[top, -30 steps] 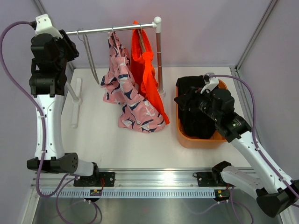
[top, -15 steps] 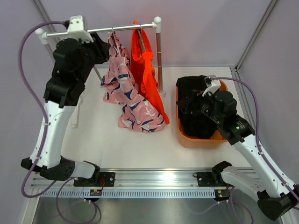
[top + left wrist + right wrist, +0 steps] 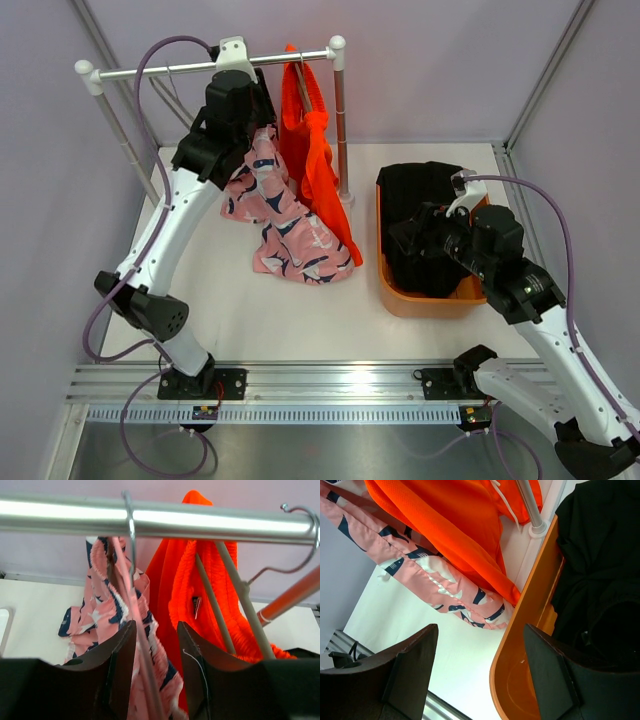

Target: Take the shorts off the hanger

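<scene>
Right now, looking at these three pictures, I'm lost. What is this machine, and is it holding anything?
Two robot arms are bolted to a table's near edge. The wide picture looks down from above; the other two come from cameras on each wrist. A rail holds pink shorts and orange shorts on hangers; black shorts lie in an orange tub. The left arm reaches up to the rail, its jaws open around the pink pair's hanger. The right arm hovers over the tub, jaws open, holding nothing.

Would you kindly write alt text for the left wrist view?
The left claw straddles, jaws apart, the pink printed shorts hanging from a metal rail; orange shorts hang beside them on a second hanger.
</scene>
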